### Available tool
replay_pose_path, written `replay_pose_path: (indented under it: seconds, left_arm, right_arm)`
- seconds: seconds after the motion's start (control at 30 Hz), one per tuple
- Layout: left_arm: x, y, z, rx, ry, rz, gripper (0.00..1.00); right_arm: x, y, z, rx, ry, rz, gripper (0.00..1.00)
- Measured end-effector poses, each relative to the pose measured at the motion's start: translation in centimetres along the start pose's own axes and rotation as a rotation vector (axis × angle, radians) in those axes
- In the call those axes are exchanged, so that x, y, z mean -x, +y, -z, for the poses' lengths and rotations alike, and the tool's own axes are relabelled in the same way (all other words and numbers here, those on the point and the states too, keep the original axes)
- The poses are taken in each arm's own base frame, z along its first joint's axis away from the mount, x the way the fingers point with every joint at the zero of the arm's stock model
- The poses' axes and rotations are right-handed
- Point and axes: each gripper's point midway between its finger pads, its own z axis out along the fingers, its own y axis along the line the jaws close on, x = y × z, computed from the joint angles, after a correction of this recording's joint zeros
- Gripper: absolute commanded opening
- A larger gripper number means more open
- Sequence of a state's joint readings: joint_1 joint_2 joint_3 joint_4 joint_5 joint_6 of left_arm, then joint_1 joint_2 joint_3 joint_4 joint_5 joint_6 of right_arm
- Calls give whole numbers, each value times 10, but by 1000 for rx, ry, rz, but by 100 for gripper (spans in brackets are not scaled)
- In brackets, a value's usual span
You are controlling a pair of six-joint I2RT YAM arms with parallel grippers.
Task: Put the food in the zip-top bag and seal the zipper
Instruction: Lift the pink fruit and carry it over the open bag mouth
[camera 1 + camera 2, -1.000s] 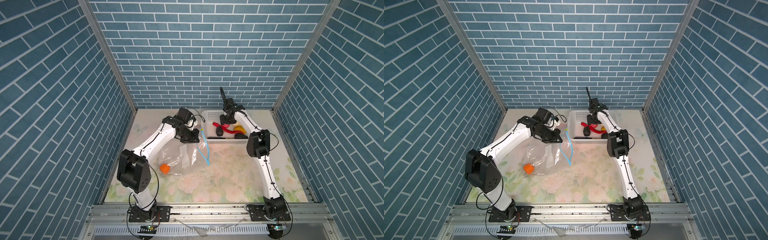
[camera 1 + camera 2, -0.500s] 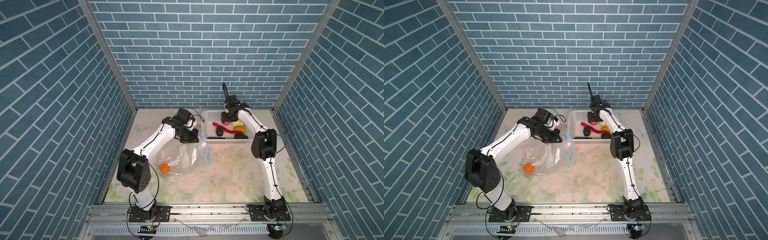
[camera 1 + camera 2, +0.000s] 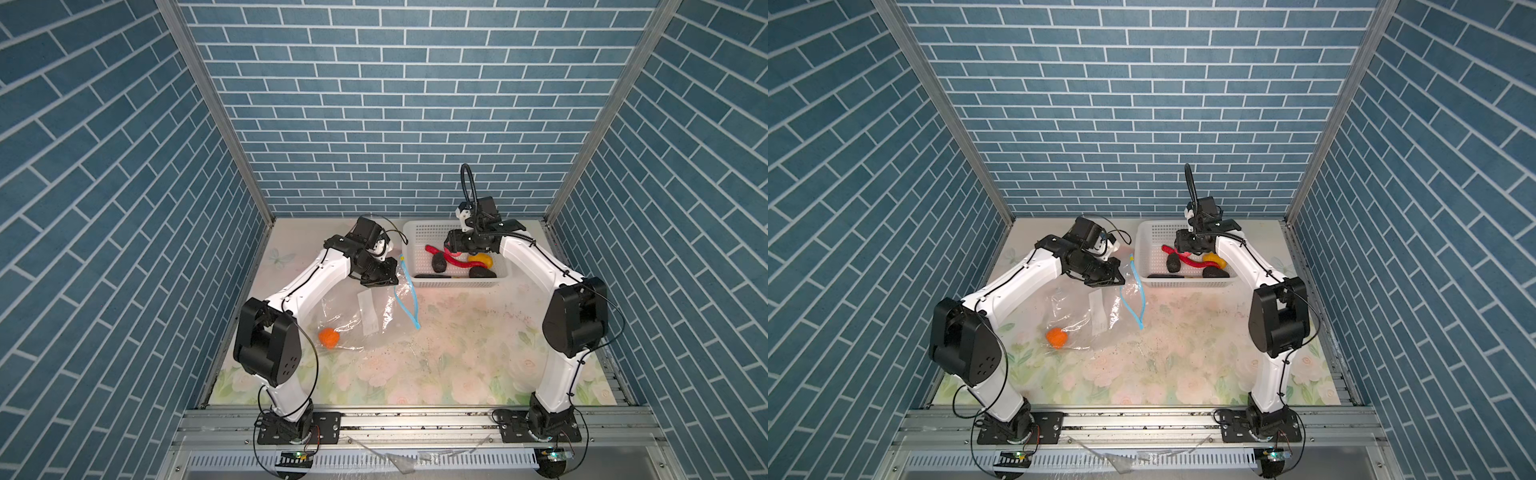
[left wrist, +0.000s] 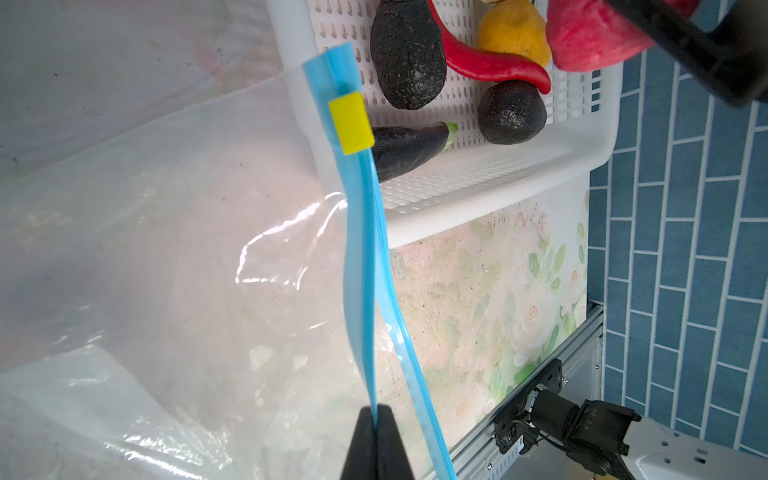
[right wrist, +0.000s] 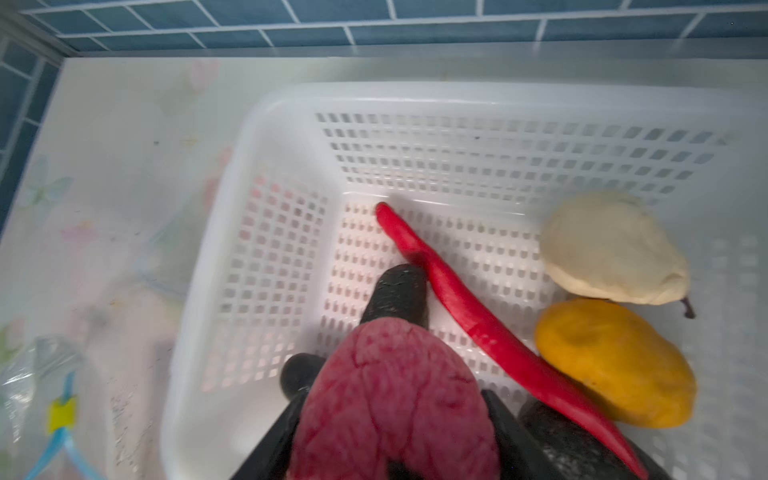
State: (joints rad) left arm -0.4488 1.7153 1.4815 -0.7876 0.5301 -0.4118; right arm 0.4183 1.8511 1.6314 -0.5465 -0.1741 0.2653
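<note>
The clear zip-top bag (image 3: 353, 316) lies at centre left with an orange ball (image 3: 328, 337) inside. My left gripper (image 4: 377, 415) is shut on one lip of the light blue zipper (image 4: 361, 249), below its yellow tab (image 4: 351, 123); the other lip hangs apart, so the mouth gapes. My right gripper (image 5: 390, 415) hangs over the basket, shut on the pink bumpy ball (image 5: 390, 399). The rest of the food lies in the basket: red chilli (image 5: 469, 316), cream lump (image 5: 611, 249), yellow-orange fruit (image 5: 615, 361), two black lumps (image 4: 407, 54) (image 4: 511, 112) and the aubergine (image 4: 411, 149).
The white perforated basket (image 3: 453, 282) stands at the back, right of the bag's mouth and close to it. Blue brick walls enclose the floral table (image 3: 478, 353) on three sides. An aluminium rail (image 3: 415, 424) runs along the front.
The right arm's elbow has swung right and towards the front, while its gripper stays over the basket with the pink ball. The left arm and the bag have not moved.
</note>
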Motion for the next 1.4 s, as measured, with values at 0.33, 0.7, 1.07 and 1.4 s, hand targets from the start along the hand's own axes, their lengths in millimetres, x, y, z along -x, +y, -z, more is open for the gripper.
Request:
replay_pose_path:
  seconds: [0.33,0.7,1.07,1.4]
  left_arm:
    - [-1,-1,0,-9,5,6,0]
    - [0,-2,0,-10,5,17,0]
    - [0,-1,0,-6,2,19,0]
    - [1,-9,13,-22,-28,9,0]
  right_arm:
    - [-44,84,18,277,-18,112,54]
    - [-74,128,14,461,18,134,51]
    - [-92,151,13,562,44,143,50]
    - [-110,154,-1,584,101,140,50]
